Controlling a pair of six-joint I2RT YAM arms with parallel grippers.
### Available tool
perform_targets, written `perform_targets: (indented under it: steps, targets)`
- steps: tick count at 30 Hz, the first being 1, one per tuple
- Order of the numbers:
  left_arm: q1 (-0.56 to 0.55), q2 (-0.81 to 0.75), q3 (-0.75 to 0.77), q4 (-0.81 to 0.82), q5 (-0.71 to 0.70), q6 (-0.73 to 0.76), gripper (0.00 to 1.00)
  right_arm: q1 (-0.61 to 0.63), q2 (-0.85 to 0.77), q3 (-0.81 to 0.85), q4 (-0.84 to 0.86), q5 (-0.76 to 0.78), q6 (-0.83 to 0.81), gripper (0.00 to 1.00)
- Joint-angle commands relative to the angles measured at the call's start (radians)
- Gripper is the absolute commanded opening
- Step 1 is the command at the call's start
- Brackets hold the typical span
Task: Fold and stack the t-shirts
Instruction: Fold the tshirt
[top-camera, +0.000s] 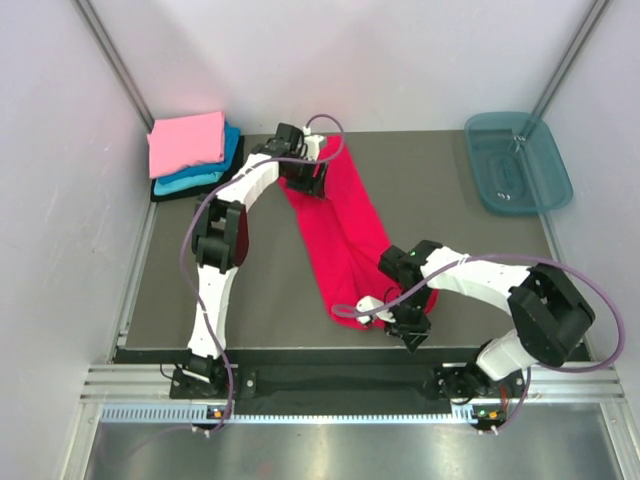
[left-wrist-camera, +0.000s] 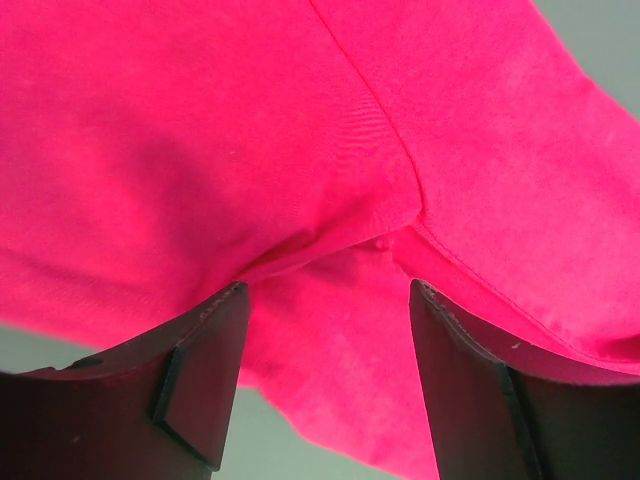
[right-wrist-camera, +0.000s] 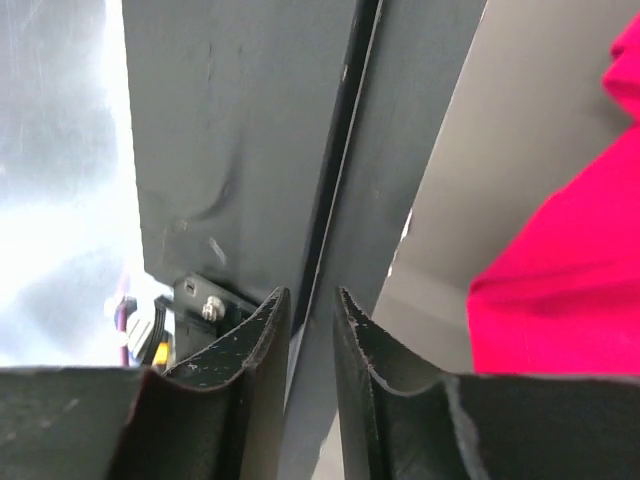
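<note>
Dark table (top-camera: 440, 200) boxed in by white walls on left, back and right; metal rail along the near edge. Open mat left of the red shirt, between it and the left arm, and a wide bare stretch right of it up to the teal tub (top-camera: 517, 162), which sits at the far right corner, partly over the edge.

Red t-shirt (top-camera: 343, 232) lies mid-table as a long narrow band, running diagonally from far-centre down toward the near-right. Looks folded lengthwise, wrinkled, lower end bunched and rounded. Bright crimson, plain; a seam line and sleeve hem show in the left wrist view (left-wrist-camera: 400, 150).

Stack (top-camera: 195, 158) in far-left corner, against the left wall: pink shirt (top-camera: 187, 143) on top, folded square, turquoise shirt (top-camera: 222, 165) under it, black shirt (top-camera: 175, 190) at the bottom, edges peeking out.

Left gripper (top-camera: 305, 182) at the band's far end, over the cloth. Wrist view: fingers (left-wrist-camera: 200, 370) spread apart, red fabric between and beyond them, a fold bunched in the gap, not clamped. Released.

Right gripper (top-camera: 410, 335) at the band's near end, just off its near side, near the table's front edge. Wrist view: fingers (right-wrist-camera: 250, 350) nearly together, narrow gap, nothing between; red cloth (right-wrist-camera: 570, 270) off to the side, not touching. Clenched on nothing.
</note>
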Motion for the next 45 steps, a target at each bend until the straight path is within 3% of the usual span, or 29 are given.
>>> perform_targets:
  steps: [1,3,7,10,14,21,30,33,37,39,45]
  targets:
    - [0.008,-0.124,-0.007,0.005,-0.037,0.027,0.70,0.001,-0.052,0.078,-0.102,0.016,-0.057,0.25]
    - [0.008,-0.155,-0.007,-0.001,-0.069,0.026,0.73,-0.025,-0.107,0.109,-0.085,0.019,-0.031,0.24]
    - [0.026,-0.227,-0.039,-0.006,-0.180,-0.012,0.80,-0.197,-0.110,0.247,-0.018,-0.023,0.070,0.24]
    - [0.069,-0.274,-0.096,0.000,-0.166,-0.090,0.80,-0.349,-0.102,0.295,0.183,-0.088,0.222,0.22]
    - [0.123,-0.291,-0.165,0.044,-0.087,-0.236,0.77,-0.444,-0.057,0.338,0.395,-0.085,0.366,0.22]
    - [0.161,-0.178,-0.147,0.140,0.001,-0.393,0.74,-0.555,0.301,0.600,0.470,-0.129,0.594,0.20]
    - [0.163,0.018,0.014,0.173,-0.036,-0.402,0.72,-0.618,0.454,0.714,0.494,-0.128,0.598,0.21]
    - [0.163,0.061,0.034,0.175,-0.060,-0.402,0.62,-0.622,0.471,0.718,0.497,-0.137,0.599,0.21]
    - [0.160,0.103,0.076,0.204,-0.059,-0.385,0.42,-0.632,0.497,0.741,0.521,-0.154,0.633,0.22]
    - [0.153,0.144,0.129,0.219,-0.048,-0.375,0.02,-0.630,0.514,0.749,0.530,-0.158,0.653,0.22]
    - [0.123,0.281,0.293,0.267,-0.123,-0.322,0.00,-0.633,0.548,0.752,0.540,-0.157,0.661,0.22]
